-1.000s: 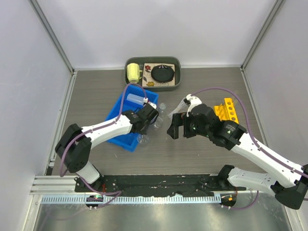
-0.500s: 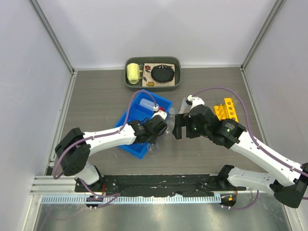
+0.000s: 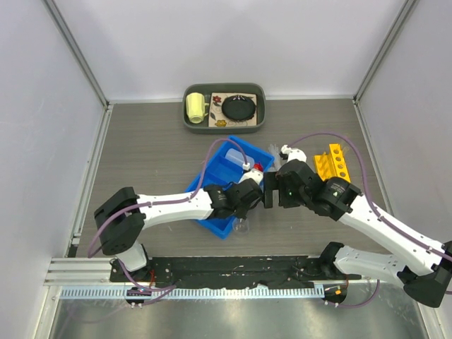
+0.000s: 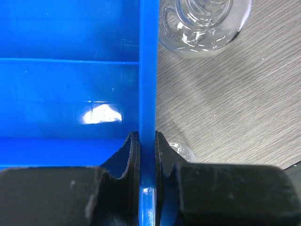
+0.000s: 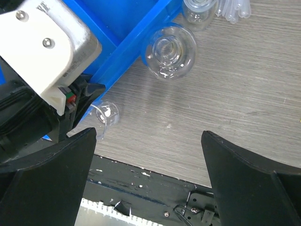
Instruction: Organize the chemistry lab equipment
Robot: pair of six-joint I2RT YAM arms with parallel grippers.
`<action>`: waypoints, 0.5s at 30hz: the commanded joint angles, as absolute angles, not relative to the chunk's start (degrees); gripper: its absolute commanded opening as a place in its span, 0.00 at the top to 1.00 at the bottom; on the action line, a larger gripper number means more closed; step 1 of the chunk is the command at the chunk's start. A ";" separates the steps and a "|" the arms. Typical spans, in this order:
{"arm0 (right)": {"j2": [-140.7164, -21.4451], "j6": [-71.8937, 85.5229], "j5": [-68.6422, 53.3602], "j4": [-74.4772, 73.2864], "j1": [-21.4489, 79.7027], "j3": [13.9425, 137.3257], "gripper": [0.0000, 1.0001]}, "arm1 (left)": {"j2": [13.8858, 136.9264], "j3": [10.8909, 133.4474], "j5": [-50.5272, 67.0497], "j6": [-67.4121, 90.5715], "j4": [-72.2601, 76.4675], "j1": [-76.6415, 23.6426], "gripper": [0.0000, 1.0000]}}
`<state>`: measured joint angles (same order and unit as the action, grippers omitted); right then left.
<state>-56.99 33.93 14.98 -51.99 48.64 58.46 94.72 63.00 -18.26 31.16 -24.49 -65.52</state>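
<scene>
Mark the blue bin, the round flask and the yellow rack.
blue bin (image 4: 147,70), left wrist view, side wall
round flask (image 5: 170,52), right wrist view, neck opening
yellow rack (image 3: 333,164), top view, holed top

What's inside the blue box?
A white squeeze bottle with a red cap lies inside the blue box. The part near the left gripper, which pinches the box's wall, looks bare. From above, that arm hides one corner, so I cannot see what is there.
</scene>
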 commanded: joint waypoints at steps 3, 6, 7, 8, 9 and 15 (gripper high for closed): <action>-54.67 36.83 17.58 -53.70 48.87 57.92 0.00 | 98.97 63.02 -15.12 29.97 -27.51 -60.14 1.00; -54.67 37.09 17.93 -53.96 48.95 57.92 0.00 | 98.18 62.49 -14.68 28.48 -27.42 -57.40 1.00; -54.93 37.09 18.10 -53.96 48.87 58.09 0.00 | 98.17 62.40 -14.68 28.48 -27.60 -56.70 1.00; -55.02 37.09 18.19 -53.96 48.87 58.01 0.00 | 97.91 62.23 -14.42 28.48 -27.77 -55.91 1.00; -55.19 37.09 18.11 -53.88 48.87 58.18 0.00 | 97.65 61.62 -13.37 28.56 -27.77 -54.42 1.00; -57.48 36.83 18.02 -52.82 48.87 58.36 0.00 | 96.07 60.21 -10.74 29.18 -27.95 -53.17 0.94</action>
